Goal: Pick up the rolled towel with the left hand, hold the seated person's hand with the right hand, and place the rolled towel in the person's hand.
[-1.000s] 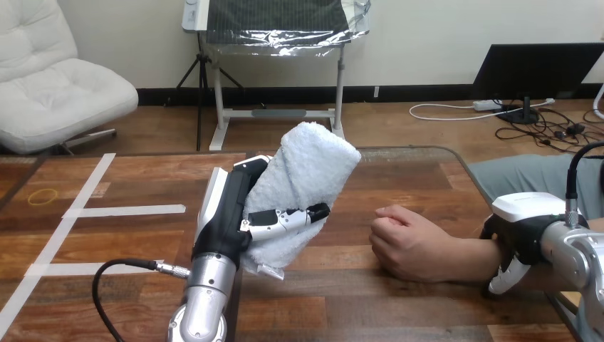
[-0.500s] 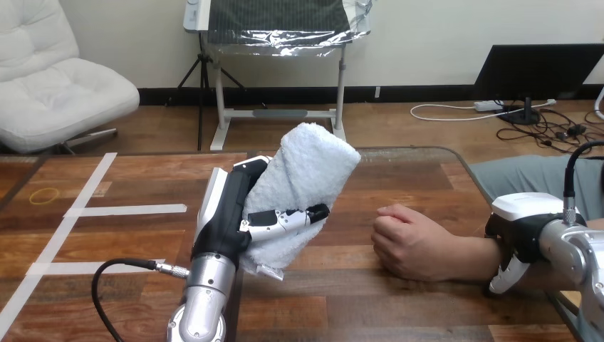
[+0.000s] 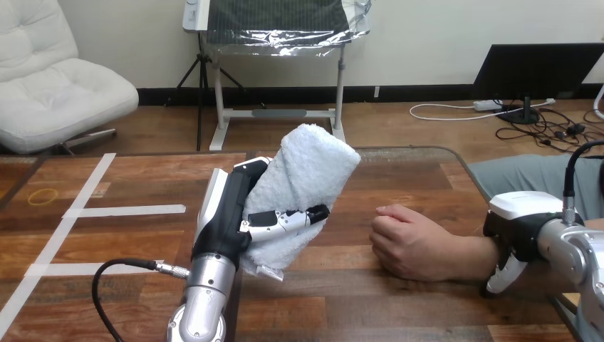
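A white rolled towel is held up above the table's middle, tilted with its top end to the right. My left hand is shut on it, thumb across its front. The person's hand lies as a loose fist on the table, right of the towel and apart from it. My right hand sits over the person's wrist at the right edge, its fingers curled down around the wrist.
The wooden table carries white tape lines on its left half. A yellow rubber band lies at the far left. A black cable loops beside my left forearm.
The person's hand and my right hand have shifted very slightly. My left hand and the towel have stayed in place.
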